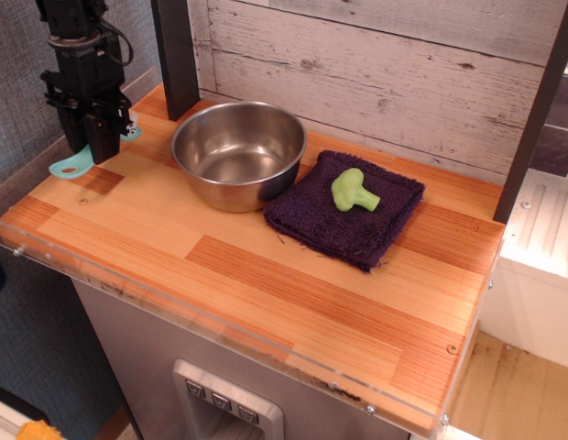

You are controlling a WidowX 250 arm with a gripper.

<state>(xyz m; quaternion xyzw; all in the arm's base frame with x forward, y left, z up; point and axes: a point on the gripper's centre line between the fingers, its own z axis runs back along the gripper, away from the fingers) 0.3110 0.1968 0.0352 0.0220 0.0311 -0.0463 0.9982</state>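
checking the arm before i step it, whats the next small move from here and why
Probably a short lowering toward the wooden counter. The gripper seems shut on a teal brush, whose ringed handle end sits at the counter's left edge beside the steel bowl. Whether the brush already touches the wood is unclear.
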